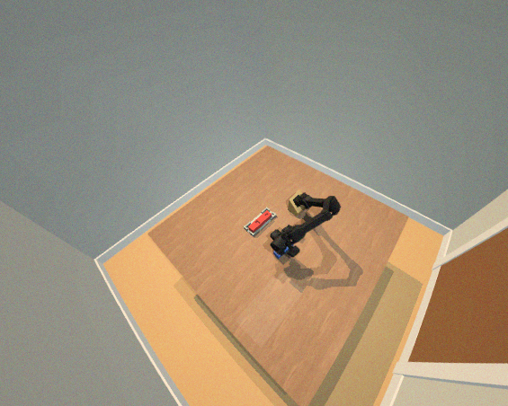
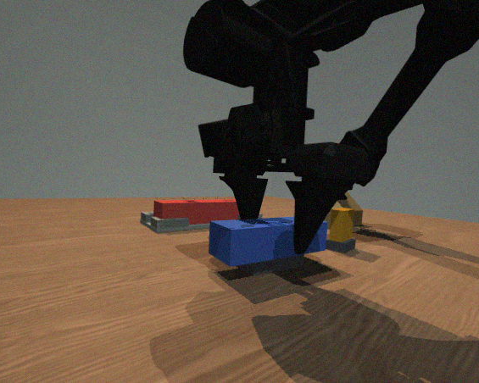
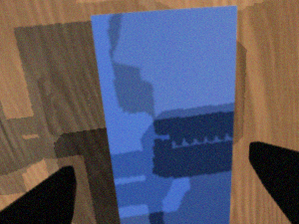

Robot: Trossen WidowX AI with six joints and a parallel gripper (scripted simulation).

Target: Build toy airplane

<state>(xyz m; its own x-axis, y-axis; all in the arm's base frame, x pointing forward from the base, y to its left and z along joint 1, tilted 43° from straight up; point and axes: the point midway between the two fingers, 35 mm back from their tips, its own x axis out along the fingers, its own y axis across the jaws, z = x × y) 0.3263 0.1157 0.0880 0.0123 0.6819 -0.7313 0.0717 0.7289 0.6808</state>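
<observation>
The red fuselage (image 1: 260, 221) (image 2: 204, 212) lies in the grey cradle (image 2: 170, 224), and two small dark sockets show on its top in the top view. The blue wing (image 1: 278, 254) (image 2: 251, 243) (image 3: 194, 64) is a long block, level and a little above the table over a dark support. My gripper (image 2: 275, 236) (image 3: 164, 162) is open, pointing down, with one finger on each side of the wing. The wrist view shows a gap between each finger and the wing. The yellow tail fin (image 2: 341, 224) stands upright in a small dark grey holder (image 2: 344, 245) just behind the wing.
A tan wedge-shaped arm mount (image 1: 293, 207) (image 2: 357, 215) stands behind the tail fin. My arm reaches from it over the table (image 1: 271, 305) (image 2: 90, 305) and casts broad shadows. The cradle is beyond the wing in the exterior view.
</observation>
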